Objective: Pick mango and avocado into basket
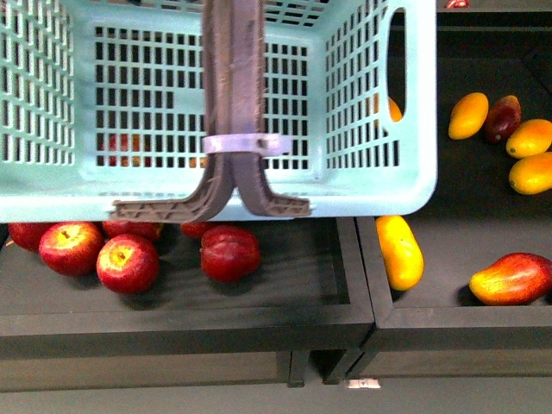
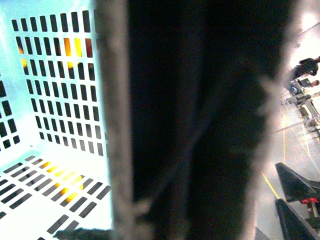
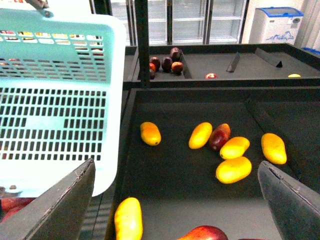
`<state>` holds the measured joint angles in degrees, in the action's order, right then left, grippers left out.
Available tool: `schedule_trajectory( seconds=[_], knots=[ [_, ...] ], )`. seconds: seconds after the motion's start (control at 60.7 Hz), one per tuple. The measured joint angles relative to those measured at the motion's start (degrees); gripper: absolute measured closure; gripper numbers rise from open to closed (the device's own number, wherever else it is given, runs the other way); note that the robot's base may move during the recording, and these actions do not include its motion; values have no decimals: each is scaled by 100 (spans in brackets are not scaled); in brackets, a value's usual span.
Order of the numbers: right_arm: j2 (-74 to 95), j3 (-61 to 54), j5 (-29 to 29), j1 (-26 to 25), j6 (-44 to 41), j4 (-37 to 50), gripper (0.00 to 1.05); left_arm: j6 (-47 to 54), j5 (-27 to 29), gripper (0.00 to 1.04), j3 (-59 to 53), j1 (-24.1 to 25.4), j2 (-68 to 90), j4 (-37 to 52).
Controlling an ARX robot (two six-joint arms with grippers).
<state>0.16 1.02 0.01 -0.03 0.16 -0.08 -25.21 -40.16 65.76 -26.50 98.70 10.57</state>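
Fingers (image 3: 60,205) of the right hand (image 3: 176,165) stand wide apart with nothing between them, over a black bin (image 3: 170,185) that lies just beside the basket (image 1: 379,185). Closest to that hand is the mango (image 3: 202,233), red on top and only partly in the right wrist view. The front view shows the mango (image 1: 509,279) whole, red blending to orange-yellow, lying on its side in the bin to the right of the basket, lower than the basket's rim and well apart from it. A yellow mango (image 1: 401,252) lies nearer, one end hidden under the basket's right corner. Farther off, right of the basket, several yellow mangoes (image 1: 468,115) cluster around a dark red mango (image 1: 502,118), close together.

The basket is light teal with slotted sides and sits higher than the bins. Its brown handles (image 1: 233,78) stand together, bound by a white zip tie (image 1: 246,144). Below the basket's front rim, red apples (image 1: 128,263) lie side by side in the neighbouring bin.

In the left wrist view a dark blurred mass, very close, fills most of the picture, with the basket's slotted wall and floor beside it. Whether the left hand is apart or together I cannot tell
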Motion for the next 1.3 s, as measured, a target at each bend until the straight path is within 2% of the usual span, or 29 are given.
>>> schedule_trajectory(
  seconds=[0.115, 0.181, 0.264, 0.379, 0.461, 0.577, 0.692, 0.824, 1.005, 1.302],
  knots=[
    [11, 2, -22, -4, 17, -9, 9, 103, 184, 94, 111, -122, 0, -267],
    [1016, 455, -1110, -542, 472, -901, 9, 44, 251, 94, 109, -122, 7, -334],
    [2645, 763, -1613, -1309, 518, -391, 9, 31, 313, 94, 109, -120, 7, -345],
    [4535, 1169, -1582, -1971, 343, 621, 9, 55, 396, 94, 109, -81, 7, -345],
    [5659, 1456, -1471, -2157, 151, 1108, 9, 55, 409, 94, 109, -50, 7, -345],
    [6916, 1860, -1281, -2260, 11, 1185, 9, 57, 374, 94, 109, -61, 7, -345],
    [7936, 2264, -1008, -2205, 2, 1034, 9, 55, 317, 94, 109, -87, 7, -345],
    [8953, 2754, -584, -1899, 223, 848, 9, 55, 291, 94, 109, -90, 7, -345],
    [10489, 3532, 319, -1191, 970, 933, 9, 57, 365, 94, 109, -87, 7, -345],
    [12041, 4743, 1231, -540, 2253, 544, 9, 55, 352, 94, 109, -87, 7, -345]
  ],
)
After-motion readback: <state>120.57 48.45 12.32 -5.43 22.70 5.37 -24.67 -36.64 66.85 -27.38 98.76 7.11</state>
